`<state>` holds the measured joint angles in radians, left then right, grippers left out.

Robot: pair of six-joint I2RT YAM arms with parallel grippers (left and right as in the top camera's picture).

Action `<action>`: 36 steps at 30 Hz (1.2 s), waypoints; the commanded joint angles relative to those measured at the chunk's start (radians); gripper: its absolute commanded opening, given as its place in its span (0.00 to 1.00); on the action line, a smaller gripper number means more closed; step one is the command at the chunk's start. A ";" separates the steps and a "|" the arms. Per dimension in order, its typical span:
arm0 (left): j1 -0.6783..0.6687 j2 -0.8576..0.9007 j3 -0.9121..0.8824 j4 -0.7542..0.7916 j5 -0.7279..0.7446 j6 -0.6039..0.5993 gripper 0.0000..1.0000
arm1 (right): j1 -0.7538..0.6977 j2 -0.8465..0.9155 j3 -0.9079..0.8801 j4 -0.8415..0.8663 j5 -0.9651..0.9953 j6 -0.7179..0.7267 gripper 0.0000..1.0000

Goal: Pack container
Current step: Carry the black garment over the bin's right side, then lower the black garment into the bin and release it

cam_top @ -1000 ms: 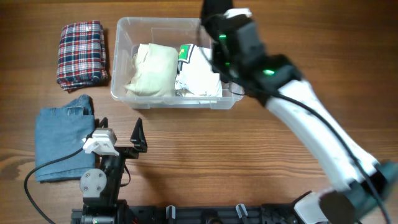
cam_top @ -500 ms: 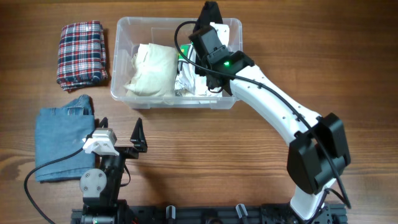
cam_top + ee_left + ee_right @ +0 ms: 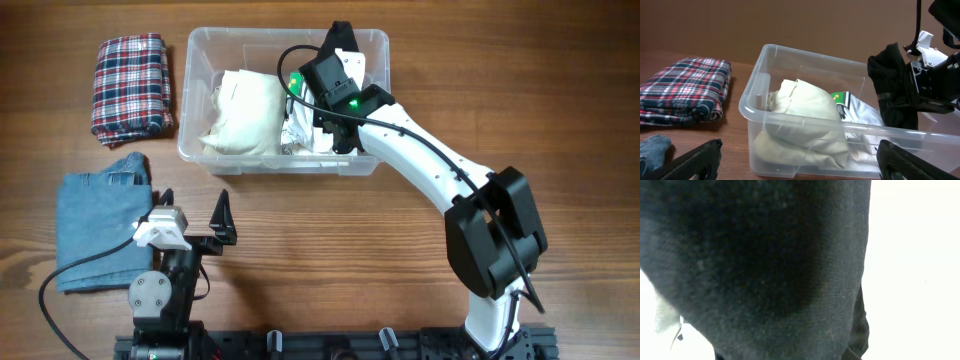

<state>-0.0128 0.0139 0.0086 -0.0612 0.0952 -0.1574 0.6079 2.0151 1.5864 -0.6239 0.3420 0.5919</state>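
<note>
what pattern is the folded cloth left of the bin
The cloth is red, white and navy plaid, clearest in the overhead view.

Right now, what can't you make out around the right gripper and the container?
- Right gripper jaws: overhead, its own wrist covers them; right wrist view, black cloth fills the frame.
- White garment: mostly under the arm overhead.
- Container right end: hidden by cloth and arm, left wrist view.

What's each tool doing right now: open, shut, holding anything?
Left tool: open, empty.
Right tool: open or shut cannot be told; it is holding the black cloth, which hides how its jaws stand.
</note>
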 commanded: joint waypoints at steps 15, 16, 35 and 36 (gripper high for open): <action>0.003 -0.007 -0.003 -0.007 0.015 0.019 1.00 | -0.003 -0.063 0.072 0.262 0.043 -0.201 0.75; 0.003 -0.007 -0.003 -0.007 0.015 0.019 1.00 | -0.006 -0.071 0.072 0.290 0.042 -0.203 0.73; 0.003 -0.007 -0.003 -0.007 0.015 0.019 1.00 | -0.105 0.107 0.068 0.366 -0.259 -0.234 0.40; 0.003 -0.007 -0.003 -0.007 0.015 0.019 1.00 | -0.105 0.120 0.068 0.366 -0.272 -0.233 0.40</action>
<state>-0.0128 0.0139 0.0086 -0.0612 0.0952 -0.1577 0.4969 2.0758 1.6398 -0.2600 0.1734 0.3855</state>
